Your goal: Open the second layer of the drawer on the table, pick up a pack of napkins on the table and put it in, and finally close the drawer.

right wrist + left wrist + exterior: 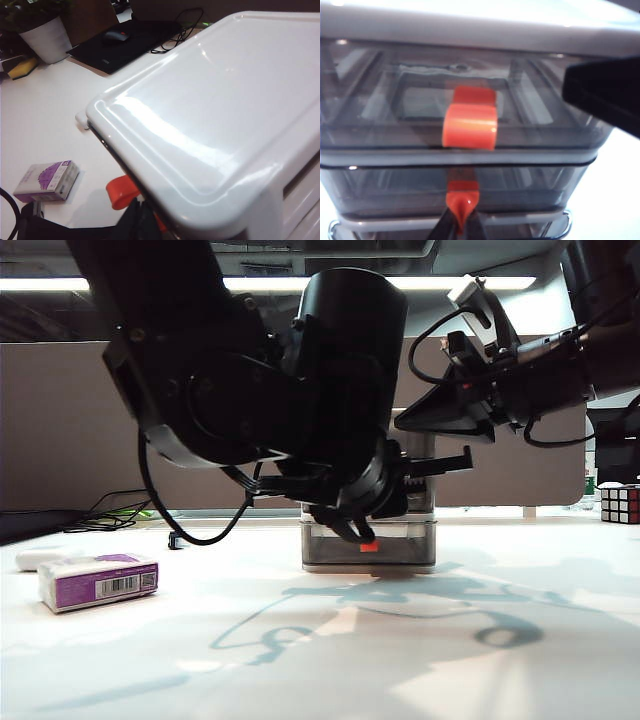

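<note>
Red-orange plastic filled the pinch of your left gripper (460, 224): its dark fingertips (441, 231) were pressed together on the handle (462, 197) of the second layer (395, 192), with the tips coming in from below the tab. That middle tier sat in line with the tiers above and below it in the drawer (369, 540); whether it had slid out at all, you could not tell from the wrist view. Above it, the top tier's handle (469, 120) was untouched.

Your right gripper (445, 420) hung in the air close beside the cabinet's white lid (215, 100), roughly level with it. Its jaws were shut, with nothing between them.

Your pack of napkins (98, 580) lay flat on the table (400, 660) toward its left edge, barcode label facing the camera, well apart from both grippers and from the cabinet. Just behind the pack lay a plain white oblong object (38, 559). A Rubik's cube (620, 504) stood by the table's far right edge.
</note>
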